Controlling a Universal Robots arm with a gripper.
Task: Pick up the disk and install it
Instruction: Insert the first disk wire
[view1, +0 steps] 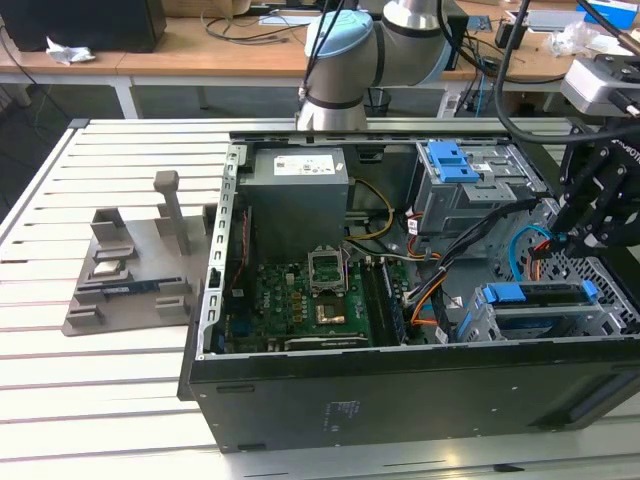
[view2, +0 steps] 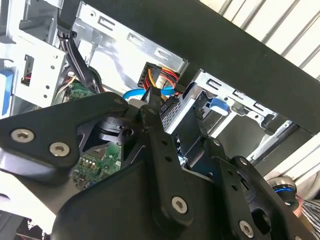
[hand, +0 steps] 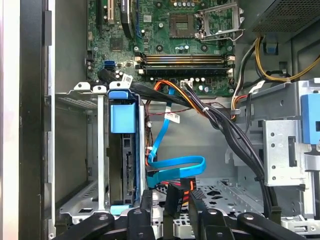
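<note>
The exterior view showed the disk (view1: 545, 305) seated in its cage at lower right inside the computer case (view1: 400, 400), the gripper (view1: 590, 225) above it, jaws' state unclear.

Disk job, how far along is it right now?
Done: the flat silver hard drive with blue plastic side rails sits in the grey metal drive cage. In hand: the black gripper is at a black connector with red and orange wires beside the cage. Left: whether the drive is cabled can't be seen.
</note>
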